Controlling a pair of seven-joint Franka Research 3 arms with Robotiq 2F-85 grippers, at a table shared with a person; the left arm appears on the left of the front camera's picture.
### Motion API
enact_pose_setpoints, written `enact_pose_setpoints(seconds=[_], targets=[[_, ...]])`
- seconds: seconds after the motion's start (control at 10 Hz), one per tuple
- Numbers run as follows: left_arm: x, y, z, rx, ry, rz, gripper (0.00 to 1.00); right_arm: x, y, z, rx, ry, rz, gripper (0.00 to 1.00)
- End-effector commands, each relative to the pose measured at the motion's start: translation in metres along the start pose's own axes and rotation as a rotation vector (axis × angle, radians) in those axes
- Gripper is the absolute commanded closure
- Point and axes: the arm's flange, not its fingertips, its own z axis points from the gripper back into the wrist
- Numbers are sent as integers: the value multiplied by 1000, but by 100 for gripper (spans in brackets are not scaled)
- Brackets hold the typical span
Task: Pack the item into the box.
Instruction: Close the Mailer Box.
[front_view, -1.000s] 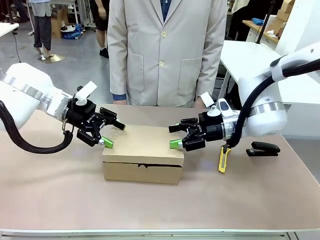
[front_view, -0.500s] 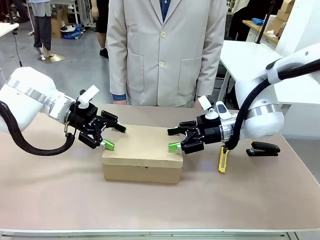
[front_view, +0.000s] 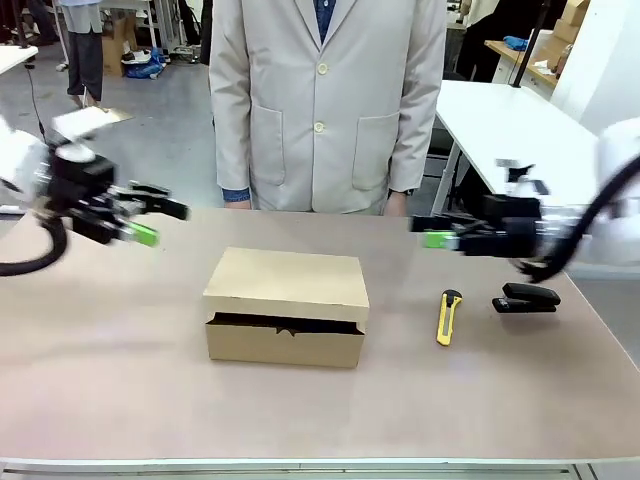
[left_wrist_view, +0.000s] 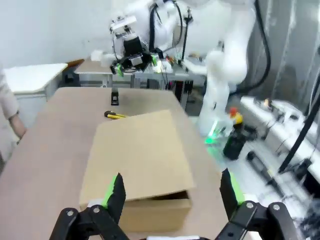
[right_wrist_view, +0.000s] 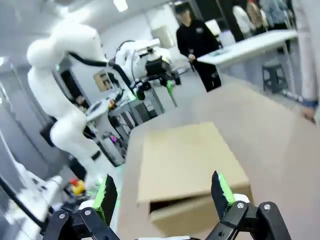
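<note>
both arms have pulled back from the box (front_view: 286, 306) since a sec ago, when their grippers sat right at its lid, one per side. nearest on the counter (front_view: 120, 390) sits the box, mid-counter, lid flap down but not quite flush: a dark slit shows along the front edge, so closed-ish, not sealed. the item can't be seen; prob. inside already, judging by the lid being down, but can't confirm. yellow utility knife (front_view: 449, 315) lies just right of the box, black stapler (front_view: 527, 298) a bit further right, both untouched. left gripper (front_view: 140, 223) is now well off to the box's left, above the counter, fingers apart, holding nothing; right gripper (front_view: 432, 238) well off to the right, also spread wide & empty. wrist views agree: green pads (left_wrist_view: 114, 192) wide, box ahead w/ nothing between them. person stands at the far edge, hands low. reads as packing done, arms retreating; only a firmer lid press might remain.
</note>
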Motion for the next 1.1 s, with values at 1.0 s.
enact_pose_setpoints(seconds=[1.0], targets=[[1,-41,88,136,-108,379,0,-15,29,123,-86,-30,-302,0]])
